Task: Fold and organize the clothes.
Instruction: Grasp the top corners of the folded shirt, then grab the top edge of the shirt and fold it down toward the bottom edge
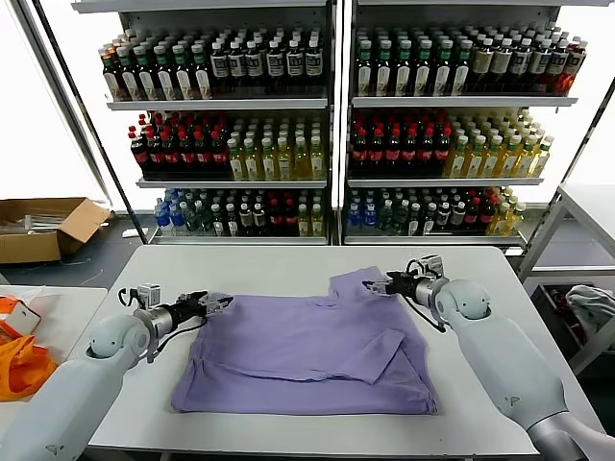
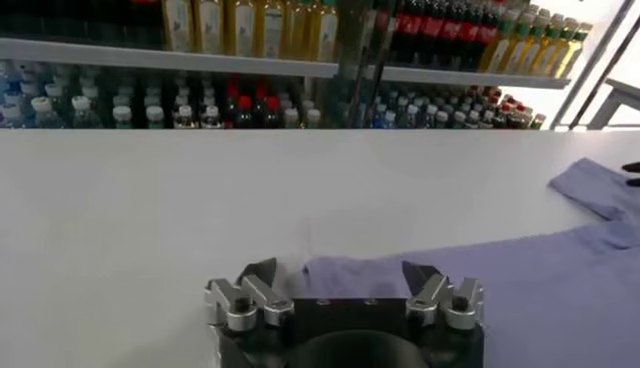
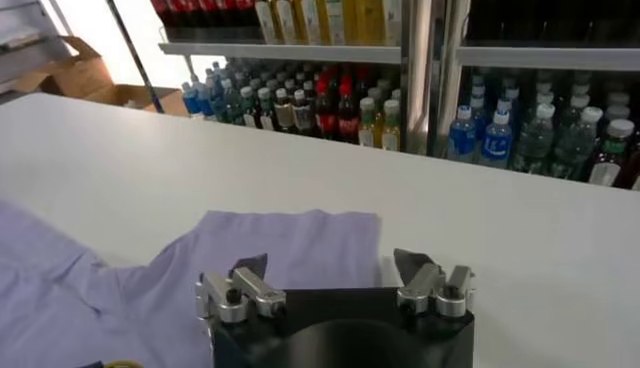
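Our left end effector (image 1: 213, 303) sits with its fingers spread apart at the far-left corner of the T-shirt (image 1: 307, 353), and our right end effector (image 1: 381, 283), also spread open, sits at the far-right sleeve. Neither one holds any cloth yet.

The risk we see is a poor pinch. In the left wrist view the hem corner lies flat on the surface (image 1: 288, 264) between the open fingers (image 2: 258, 283), so if we close too high we may catch nothing, and if we close too deep we may grab both layers. In the right wrist view the sleeve also spreads flat ahead of the open fingers (image 3: 247, 271). If one side grips and the other misses, lifting would probably drag the T-shirt crooked.

The T-shirt lies plain side up in the middle of the surface, with one flap already folded over near its right side. Both end effectors touch or nearly touch its outer corners.
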Robot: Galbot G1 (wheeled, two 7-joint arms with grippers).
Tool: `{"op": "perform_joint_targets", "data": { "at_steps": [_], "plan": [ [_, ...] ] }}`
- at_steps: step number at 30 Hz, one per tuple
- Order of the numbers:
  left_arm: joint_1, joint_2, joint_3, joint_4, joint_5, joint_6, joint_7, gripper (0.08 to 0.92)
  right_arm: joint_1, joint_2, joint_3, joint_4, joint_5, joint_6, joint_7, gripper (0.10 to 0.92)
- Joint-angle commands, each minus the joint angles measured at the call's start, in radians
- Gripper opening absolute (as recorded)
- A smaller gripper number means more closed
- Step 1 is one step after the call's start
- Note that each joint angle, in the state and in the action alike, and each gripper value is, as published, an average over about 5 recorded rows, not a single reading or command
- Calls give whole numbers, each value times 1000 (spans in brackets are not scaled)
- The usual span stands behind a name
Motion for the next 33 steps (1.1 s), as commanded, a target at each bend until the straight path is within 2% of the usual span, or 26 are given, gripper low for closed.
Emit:
{"op": "perform_joint_targets", "data": {
  "at_steps": [1, 8, 17, 22, 27, 33],
  "plan": [
    [11, -3, 19, 10, 6, 18, 7, 698, 17, 19, -20, -24, -5, -11, -1, 550],
    [35, -4, 1, -17, 1, 26, 9, 499, 1, 15, -6, 21, 13, -11, 5, 342],
    [47, -10, -23, -36, -12, 9, -11, 239, -34, -3, 27, 105, 53, -11, 15, 121],
    [49, -12, -36, -72, -47, -34, -60, 120, -79, -17, 75, 201, 114, -12, 25, 106],
    [72, -4, -61, -142, -90, -62, -111, 101, -155, -51, 124, 315, 152, -12, 28, 106],
    [177, 42, -129, -294, -125, -63, -159, 95, -287, -125, 213, 474, 185, -12, 18, 106]
  ]
}}
